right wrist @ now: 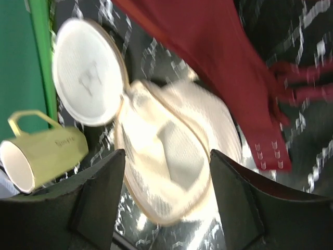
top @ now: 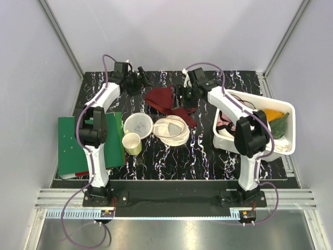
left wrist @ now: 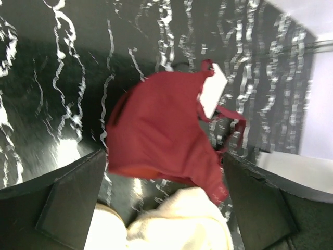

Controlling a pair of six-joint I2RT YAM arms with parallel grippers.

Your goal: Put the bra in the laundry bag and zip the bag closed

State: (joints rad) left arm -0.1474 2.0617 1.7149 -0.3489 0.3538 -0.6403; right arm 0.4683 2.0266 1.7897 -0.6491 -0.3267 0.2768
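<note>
The bra [top: 162,99], soft maroon fabric with thin straps, lies flat on the black, white-veined table [top: 197,156] just beyond the laundry bag [top: 173,131]. Its long axis runs diagonally from far left to near right, and a band end with pale hook tabs trails toward the right. The cream mesh bag is unzipped, its round flap [top: 138,124] thrown open to the left beside a pale yellow cup [top: 132,143]. The left gripper [left wrist: 164,156] and right gripper [right wrist: 166,159] both hang with jaws spread, gripping nothing.

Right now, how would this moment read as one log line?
left gripper: open | right gripper: open | bra: lying outside laundry bag | laundry bag: unzipped
</note>
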